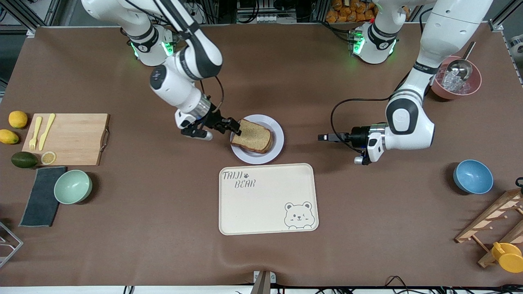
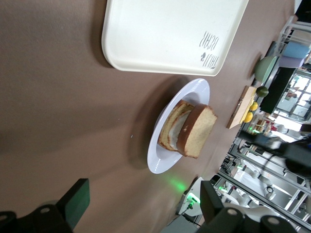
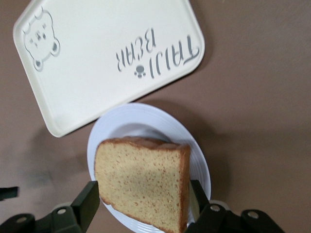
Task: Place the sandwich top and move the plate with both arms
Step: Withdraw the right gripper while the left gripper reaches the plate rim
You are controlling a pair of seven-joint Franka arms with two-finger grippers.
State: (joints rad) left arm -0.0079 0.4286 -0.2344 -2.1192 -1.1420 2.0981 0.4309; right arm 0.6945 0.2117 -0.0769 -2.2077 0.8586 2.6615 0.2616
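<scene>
1. Sandwich top (image 1: 252, 137) at frame centre, lying on the stack on the plate (image 1: 276, 143), just above the cream tray (image 1: 267, 199).
2. Right gripper (image 1: 229, 126) at the slice's edge, fingers (image 3: 89, 204) spread apart either side of the bread, not clamping.
3. Left gripper (image 1: 325, 137) waiting right of centre, jaws wide apart, empty.

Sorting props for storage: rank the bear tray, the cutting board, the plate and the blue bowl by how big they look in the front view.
1. bear tray, clearly the largest.
2. cutting board.
3. plate, partly covered by the sandwich top.
4. blue bowl, smallest, and it looks clearly narrower than the plate.
</scene>
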